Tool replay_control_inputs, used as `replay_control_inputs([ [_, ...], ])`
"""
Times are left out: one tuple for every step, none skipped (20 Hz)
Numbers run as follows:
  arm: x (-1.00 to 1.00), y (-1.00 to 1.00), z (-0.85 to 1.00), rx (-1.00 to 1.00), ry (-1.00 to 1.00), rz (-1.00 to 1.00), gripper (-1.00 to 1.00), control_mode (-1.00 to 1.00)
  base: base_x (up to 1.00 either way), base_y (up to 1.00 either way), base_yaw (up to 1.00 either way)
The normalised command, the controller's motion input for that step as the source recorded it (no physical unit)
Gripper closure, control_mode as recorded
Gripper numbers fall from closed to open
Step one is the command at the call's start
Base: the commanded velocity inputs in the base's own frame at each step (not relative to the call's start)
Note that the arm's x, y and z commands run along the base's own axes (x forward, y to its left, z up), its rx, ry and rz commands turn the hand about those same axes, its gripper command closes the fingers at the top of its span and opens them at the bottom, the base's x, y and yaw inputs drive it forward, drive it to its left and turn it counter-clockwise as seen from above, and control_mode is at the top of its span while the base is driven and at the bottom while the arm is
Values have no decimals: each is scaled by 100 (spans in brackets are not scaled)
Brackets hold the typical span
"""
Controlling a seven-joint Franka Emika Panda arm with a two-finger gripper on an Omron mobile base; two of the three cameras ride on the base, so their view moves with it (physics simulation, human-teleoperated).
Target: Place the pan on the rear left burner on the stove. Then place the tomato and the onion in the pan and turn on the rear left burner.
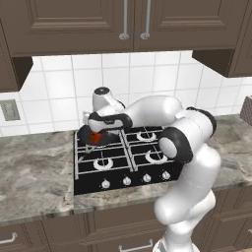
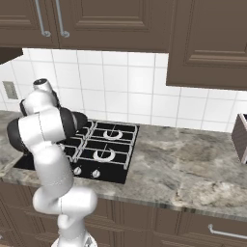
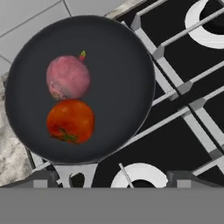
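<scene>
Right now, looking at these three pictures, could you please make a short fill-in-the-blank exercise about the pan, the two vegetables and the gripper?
1. The tomato and the onion both lie inside the ____.
2. In the hand view, the two vegetables are ____ each other, with no gap between them.
3. The pan rests on the grey grates of the ____.
4. The gripper hovers above the pan with its jaws ____ and nothing held.

Missing words: pan; touching; stove; open
</scene>
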Motion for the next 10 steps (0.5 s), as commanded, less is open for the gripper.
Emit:
replay_control_inputs([
  [-78, -39, 0, 0, 0, 0, -100, -100, 0, 0, 0],
  [-80, -39, 0, 0, 0, 0, -100, -100, 0, 0, 0],
  [-86, -38, 0, 0, 0, 0, -100, -100, 0, 0, 0],
  [-92, -39, 0, 0, 0, 0, -100, -100, 0, 0, 0],
  [-96, -38, 2, 0, 0, 0, -100, -100, 0, 0, 0],
  [-98, -38, 7, 0, 0, 0, -100, -100, 0, 0, 0],
  [-95, -38, 14, 0, 0, 0, -100, -100, 0, 0, 0],
  [-86, -41, 24, 0, 0, 0, -100, -100, 0, 0, 0],
  [-79, -38, 31, 1, 0, 0, -100, -100, 0, 0, 0],
  [-62, -36, 38, 3, 3, 0, -100, -100, 0, 0, 0],
])
